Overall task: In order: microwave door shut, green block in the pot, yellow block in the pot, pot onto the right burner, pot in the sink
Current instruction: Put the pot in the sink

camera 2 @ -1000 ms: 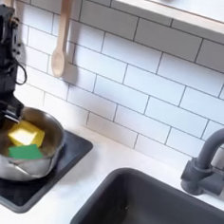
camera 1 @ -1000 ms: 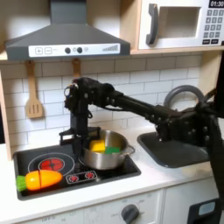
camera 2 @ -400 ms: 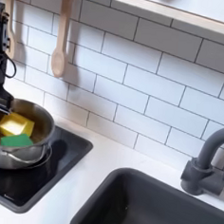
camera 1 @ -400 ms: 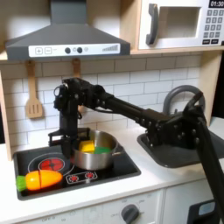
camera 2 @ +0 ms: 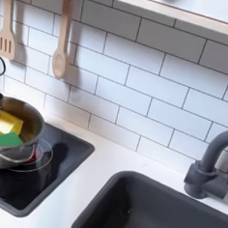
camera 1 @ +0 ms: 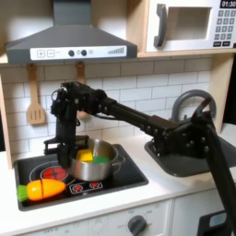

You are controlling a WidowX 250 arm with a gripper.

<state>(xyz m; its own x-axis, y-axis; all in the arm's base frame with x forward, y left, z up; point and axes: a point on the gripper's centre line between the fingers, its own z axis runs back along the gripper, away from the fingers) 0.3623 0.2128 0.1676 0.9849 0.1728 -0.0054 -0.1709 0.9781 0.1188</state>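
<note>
Left of frame, first exterior view: an orange toy carrot (camera 1: 44,189) is seen lying at the lower-left corner of the black cooktop (camera 1: 129,175).

Just right of it, the gripper (camera 1: 62,150) is seen lowered at the left rim of the pot (camera 1: 96,163), over the red burner ring (camera 1: 55,172). Whether the jaws are clamped on the rim cannot be told; the fingers are too dark and small to resolve.

The pot is found just right of centre on the cooktop. Inside it, in the second exterior view, the yellow block (camera 2: 7,122) and the green block (camera 2: 4,137) are seen lying side by side, touching.

Upper right of the first exterior view: the microwave door (camera 1: 182,26) is seen flush with its frame, so it is judged shut.

Right of frame: the sink (camera 1: 184,159) is seen empty, with the arm's base standing over it.

Step judged in hand: sliding of the pot across the burners, blocks already loaded. For the next move, a firm hold on the rim is called for, then a lift clear of the cooktop edge and a carry rightward to the basin, kept level so the blocks are not spilled.
</note>
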